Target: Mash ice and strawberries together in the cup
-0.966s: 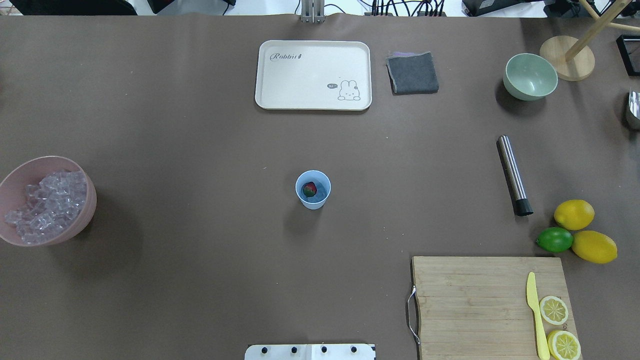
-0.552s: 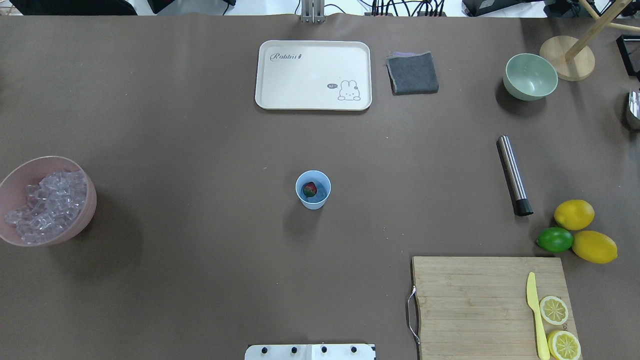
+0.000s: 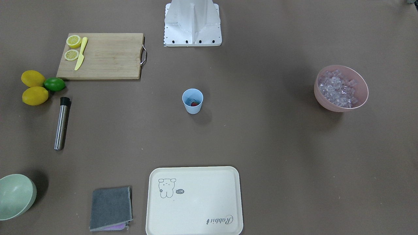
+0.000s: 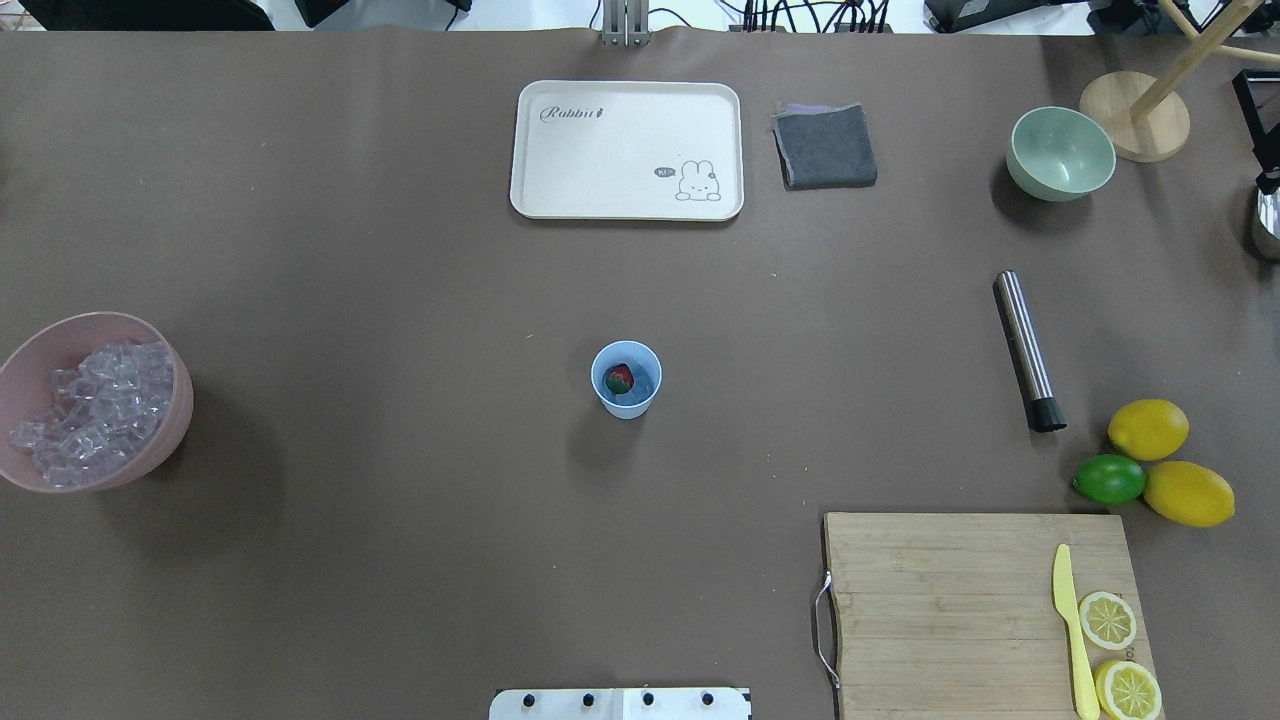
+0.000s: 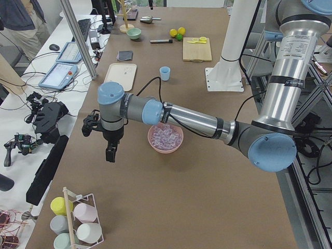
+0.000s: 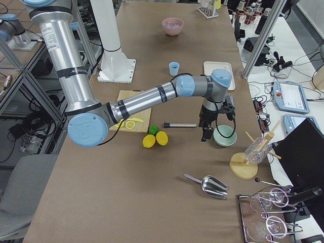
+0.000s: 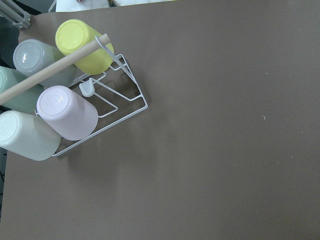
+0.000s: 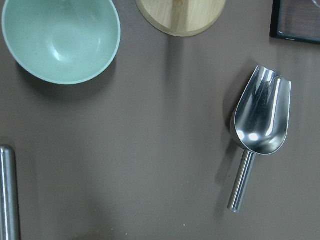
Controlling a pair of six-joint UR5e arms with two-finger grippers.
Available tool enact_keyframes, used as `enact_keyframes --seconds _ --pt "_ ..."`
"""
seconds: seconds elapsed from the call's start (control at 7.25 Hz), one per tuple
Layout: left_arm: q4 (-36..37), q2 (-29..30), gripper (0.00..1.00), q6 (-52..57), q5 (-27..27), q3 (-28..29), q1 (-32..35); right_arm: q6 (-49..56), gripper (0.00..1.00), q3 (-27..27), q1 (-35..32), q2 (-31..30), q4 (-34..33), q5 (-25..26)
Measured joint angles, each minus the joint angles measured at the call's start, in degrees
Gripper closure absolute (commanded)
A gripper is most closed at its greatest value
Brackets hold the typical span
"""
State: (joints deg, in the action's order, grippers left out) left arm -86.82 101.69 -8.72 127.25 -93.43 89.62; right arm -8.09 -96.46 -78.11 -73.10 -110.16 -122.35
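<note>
cup (image 4: 627, 404): upright at the middle of the table (image 4: 400, 300), strawberry (image 4: 619, 378) inside, open room all round.
ice (image 4: 95, 405): heaped in pink bowl (image 4: 172, 445), left edge.
left gripper (image 5: 110, 152), right gripper (image 6: 206, 134): over the table ends; jaw opening cannot be told.

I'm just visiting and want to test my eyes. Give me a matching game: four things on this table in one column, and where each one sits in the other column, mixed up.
Things
1. strawberry
2. heap of ice
3. yellow knife
4. lime

Places
A. in the pink bowl
B. on the table, right beside the lemons
C. in the blue cup
D. on the wooden board

Pairs: 1-C, 2-A, 3-D, 4-B
</note>
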Motion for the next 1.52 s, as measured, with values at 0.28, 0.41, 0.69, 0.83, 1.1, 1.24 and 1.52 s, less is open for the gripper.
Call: enact_keyframes --seconds 0.28,0.41,0.69,0.83,1.1,1.24,1.52 --pt "-1.65 0.04 0.02 -0.05 1.74 3.08 -0.29 -0.11 0.01 0.1 0.08 0.34 1.31 -0.22" --pt "-3.04 0.1 0.02 -0.17 1.99 4.38 -0.39 -0.07 0.01 0.53 0.12 0.19 2.36 -0.24" --pt "-4.14 0.45 0.02 -0.15 1.99 5.76 -0.73 0.3 0.01 1.0 0.03 -0.76 3.09 -0.25" --pt "-4.25 0.67 0.02 -0.11 1.94 6.05 -0.8 0.74 0.01 1.08 -0.12 -1.8 3.16 -0.81" --pt "-4.31 1.36 0.02 -0.08 1.83 6.21 -0.85 2.06 0.01 1.58 -0.42 -4.13 3.67 -2.76" --pt "-4.32 1.69 0.02 -0.05 1.73 6.23 -0.85 2.61 0.01 2.66 -0.77 -5.51 5.59 -3.2" --pt "-4.94 1.8 0.02 -0.02 1.61 6.24 -0.88 3.25 0.01 6.61 -1.81 -7.65 11.6 -3.73"
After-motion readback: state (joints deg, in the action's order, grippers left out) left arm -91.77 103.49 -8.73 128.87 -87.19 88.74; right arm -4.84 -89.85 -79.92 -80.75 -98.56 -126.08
